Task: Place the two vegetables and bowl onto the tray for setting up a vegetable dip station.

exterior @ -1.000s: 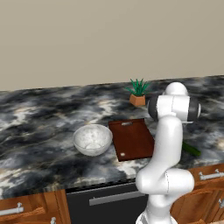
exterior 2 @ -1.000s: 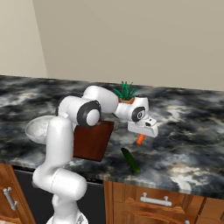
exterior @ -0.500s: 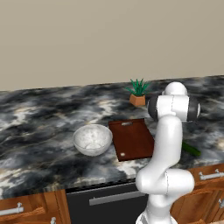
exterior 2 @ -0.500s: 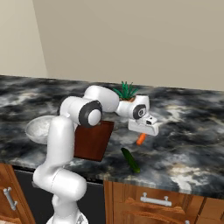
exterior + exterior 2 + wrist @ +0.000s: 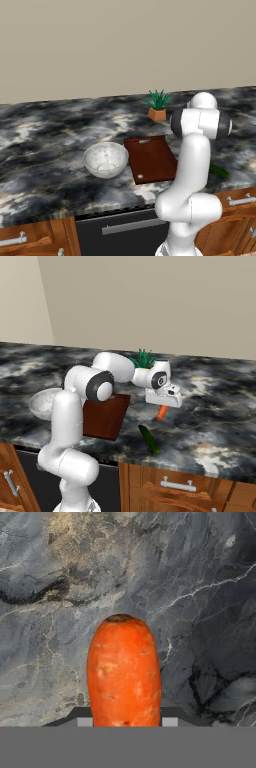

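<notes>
Pincer [image 5: 162,404] clamped on carrot [image 5: 124,669], right of tray [image 5: 103,416]. Carrot looks light, stiff, slick; grip mid-body.

The arm is reaching out to the right over the counter, hand pointing down. The gripper [image 5: 162,409] is clamping the carrot [image 5: 161,412] between its jaws, fingertips pressing on either side.
</notes>
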Controlling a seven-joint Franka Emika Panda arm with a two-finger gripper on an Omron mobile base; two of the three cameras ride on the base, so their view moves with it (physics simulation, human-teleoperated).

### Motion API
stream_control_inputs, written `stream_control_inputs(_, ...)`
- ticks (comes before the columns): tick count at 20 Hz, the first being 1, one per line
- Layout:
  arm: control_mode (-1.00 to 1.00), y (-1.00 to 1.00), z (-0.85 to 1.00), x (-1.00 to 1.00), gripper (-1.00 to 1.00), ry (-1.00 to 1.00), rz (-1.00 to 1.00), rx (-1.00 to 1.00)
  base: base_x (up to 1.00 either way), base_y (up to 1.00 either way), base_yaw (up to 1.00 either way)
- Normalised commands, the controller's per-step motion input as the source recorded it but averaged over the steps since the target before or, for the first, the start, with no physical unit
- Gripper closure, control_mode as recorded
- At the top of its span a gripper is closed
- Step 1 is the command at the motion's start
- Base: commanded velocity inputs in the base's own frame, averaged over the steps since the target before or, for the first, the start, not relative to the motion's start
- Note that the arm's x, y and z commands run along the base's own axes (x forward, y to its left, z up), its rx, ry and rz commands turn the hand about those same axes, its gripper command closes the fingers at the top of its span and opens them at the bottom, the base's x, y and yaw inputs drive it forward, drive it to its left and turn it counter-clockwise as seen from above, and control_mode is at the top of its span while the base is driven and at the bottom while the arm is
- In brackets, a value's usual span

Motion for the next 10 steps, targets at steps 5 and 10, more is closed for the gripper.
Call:
stream_control_inputs(5, -1.00, 0.36, 0.74, -0.20, 1.00, 0.00, 0.18, 0.00, 0.00, 0.00, 0.00)
stream_control_inputs(10, -1.00, 0.43, 0.60, -0.43, 1.00, 0.00, 0.27, 0.00, 0.00, 0.00, 0.00)
